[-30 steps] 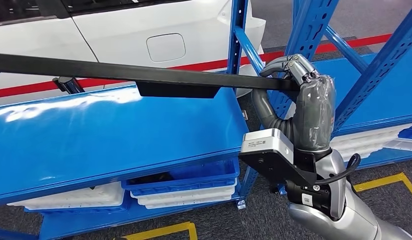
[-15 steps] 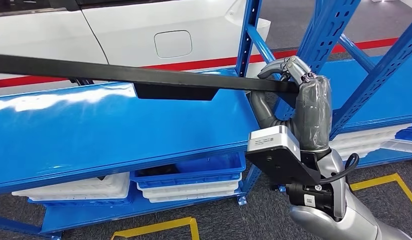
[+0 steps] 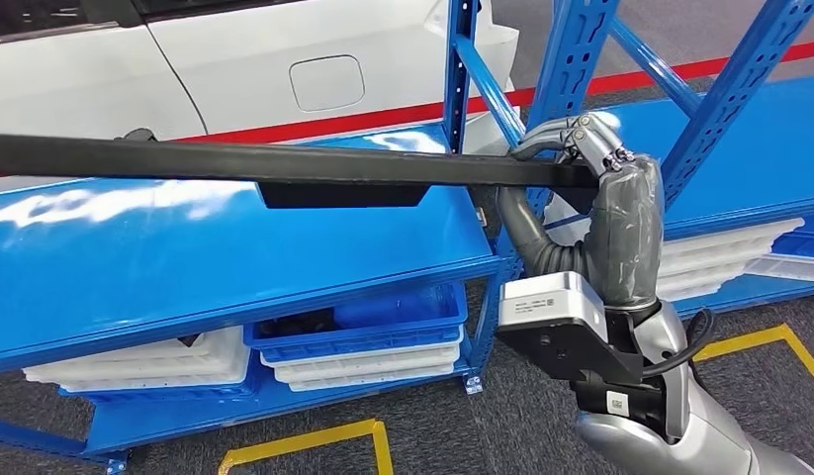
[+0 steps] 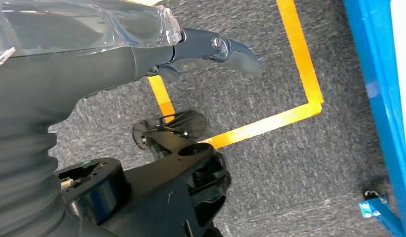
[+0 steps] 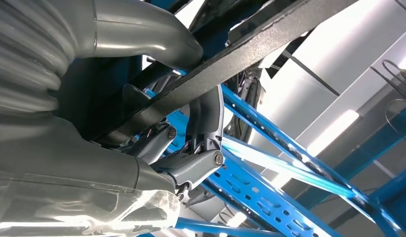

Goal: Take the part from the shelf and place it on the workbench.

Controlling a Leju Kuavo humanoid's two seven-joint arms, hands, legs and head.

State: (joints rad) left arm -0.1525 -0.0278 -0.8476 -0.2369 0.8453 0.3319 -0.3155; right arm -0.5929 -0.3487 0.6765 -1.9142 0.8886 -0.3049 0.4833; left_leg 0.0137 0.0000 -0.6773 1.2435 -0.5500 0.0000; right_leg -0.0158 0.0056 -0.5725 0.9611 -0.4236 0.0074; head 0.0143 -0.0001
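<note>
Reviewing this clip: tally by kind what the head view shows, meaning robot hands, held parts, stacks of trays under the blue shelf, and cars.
Robot hands: 1, the right hand, gripping the part's end.
Held parts: 1, the long black metal bar.
Tray stacks under the blue shelf: 2, a white stack and a blue-topped stack.
Cars: 1, the white car.
Total: 5

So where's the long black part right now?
In the head view the long black part runs across from the left edge above the blue shelf, its right end gripped by the right hand.
</note>
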